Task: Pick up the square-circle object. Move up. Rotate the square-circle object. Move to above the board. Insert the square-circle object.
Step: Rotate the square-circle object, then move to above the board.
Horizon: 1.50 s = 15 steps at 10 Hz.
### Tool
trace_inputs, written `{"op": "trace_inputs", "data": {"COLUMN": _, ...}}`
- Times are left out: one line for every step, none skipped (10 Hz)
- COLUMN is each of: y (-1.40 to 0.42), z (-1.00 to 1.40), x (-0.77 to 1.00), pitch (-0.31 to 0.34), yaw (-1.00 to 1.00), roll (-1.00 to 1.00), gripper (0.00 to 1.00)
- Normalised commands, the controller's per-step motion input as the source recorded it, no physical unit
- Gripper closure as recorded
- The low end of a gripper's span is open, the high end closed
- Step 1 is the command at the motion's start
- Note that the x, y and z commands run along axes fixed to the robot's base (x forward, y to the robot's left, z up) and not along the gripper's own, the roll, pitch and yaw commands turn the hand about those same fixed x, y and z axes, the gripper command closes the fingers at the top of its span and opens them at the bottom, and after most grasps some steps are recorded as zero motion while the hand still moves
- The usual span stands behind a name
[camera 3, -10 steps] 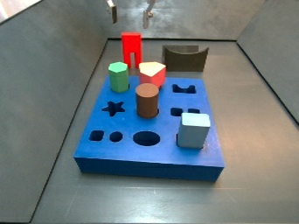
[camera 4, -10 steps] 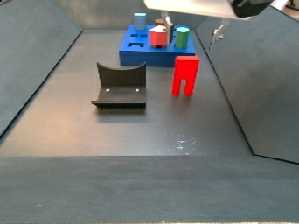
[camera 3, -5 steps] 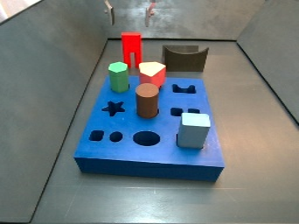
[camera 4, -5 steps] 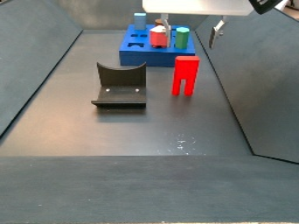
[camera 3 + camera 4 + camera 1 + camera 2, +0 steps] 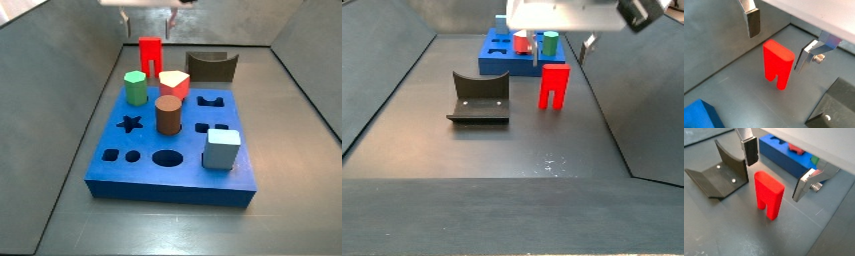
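The gripper (image 5: 777,37) is held apart above the red peg (image 5: 777,64); an off-centre descent could topple it.

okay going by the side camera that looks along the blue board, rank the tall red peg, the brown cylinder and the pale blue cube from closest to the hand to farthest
The hand hangs open above the far end.
1. Square-circle object: standing on the floor beyond the board, just under the hand.
2. Brown cylinder: mid-board.
3. Pale blue cube: at the board's near end.
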Motion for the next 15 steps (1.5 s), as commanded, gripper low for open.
{"op": "trace_inputs", "data": {"y": 0.0, "z": -0.83, "x": 0.03, "pitch": -0.023, "yaw": 0.05, "roll": 0.03, "gripper": 0.0}}
{"op": "trace_inputs", "data": {"y": 0.01, "z": -0.69, "x": 0.03, "pitch": -0.026, "yaw": 0.05, "roll": 0.04, "gripper": 0.0}}
{"op": "trace_inputs", "data": {"y": 0.01, "z": -0.5, "x": 0.03, "pitch": -0.023, "yaw": 0.04, "roll": 0.05, "gripper": 0.0}}
{"op": "trace_inputs", "data": {"y": 0.01, "z": -0.36, "x": 0.04, "pitch": -0.022, "yaw": 0.04, "roll": 0.06, "gripper": 0.0}}
{"op": "trace_inputs", "data": {"y": 0.01, "z": -0.18, "x": 0.04, "pitch": -0.015, "yaw": 0.03, "roll": 0.08, "gripper": 0.0}}
{"op": "trace_inputs", "data": {"y": 0.0, "z": 0.0, "x": 0.0, "pitch": -0.014, "yaw": 0.02, "roll": 0.08, "gripper": 1.0}}
{"op": "trace_inputs", "data": {"y": -0.28, "z": 1.0, "x": 0.21, "pitch": -0.31, "yaw": 0.08, "roll": 0.14, "gripper": 1.0}}
{"op": "trace_inputs", "data": {"y": -0.28, "z": 1.0, "x": 0.21, "pitch": -0.286, "yaw": 0.09, "roll": 0.14, "gripper": 1.0}}
{"op": "trace_inputs", "data": {"y": -0.26, "z": 1.0, "x": 0.18, "pitch": -0.211, "yaw": 0.08, "roll": 0.13, "gripper": 1.0}}
{"op": "trace_inputs", "data": {"y": -0.24, "z": 1.0, "x": 0.17, "pitch": -0.131, "yaw": 0.06, "roll": 0.12, "gripper": 1.0}}
{"op": "trace_inputs", "data": {"y": -0.24, "z": 1.0, "x": 0.16, "pitch": -0.032, "yaw": 0.05, "roll": 0.11, "gripper": 1.0}}
{"op": "trace_inputs", "data": {"y": -0.22, "z": 1.0, "x": 0.16, "pitch": 0.016, "yaw": 0.05, "roll": 0.09, "gripper": 1.0}}
{"op": "trace_inputs", "data": {"y": -0.22, "z": 1.0, "x": 0.15, "pitch": 0.044, "yaw": 0.05, "roll": 0.09, "gripper": 1.0}}
{"op": "trace_inputs", "data": {"y": -0.2, "z": 1.0, "x": 0.15, "pitch": 0.077, "yaw": 0.04, "roll": 0.07, "gripper": 1.0}}
{"op": "trace_inputs", "data": {"y": -0.18, "z": 1.0, "x": 0.13, "pitch": 0.096, "yaw": 0.04, "roll": 0.06, "gripper": 1.0}}
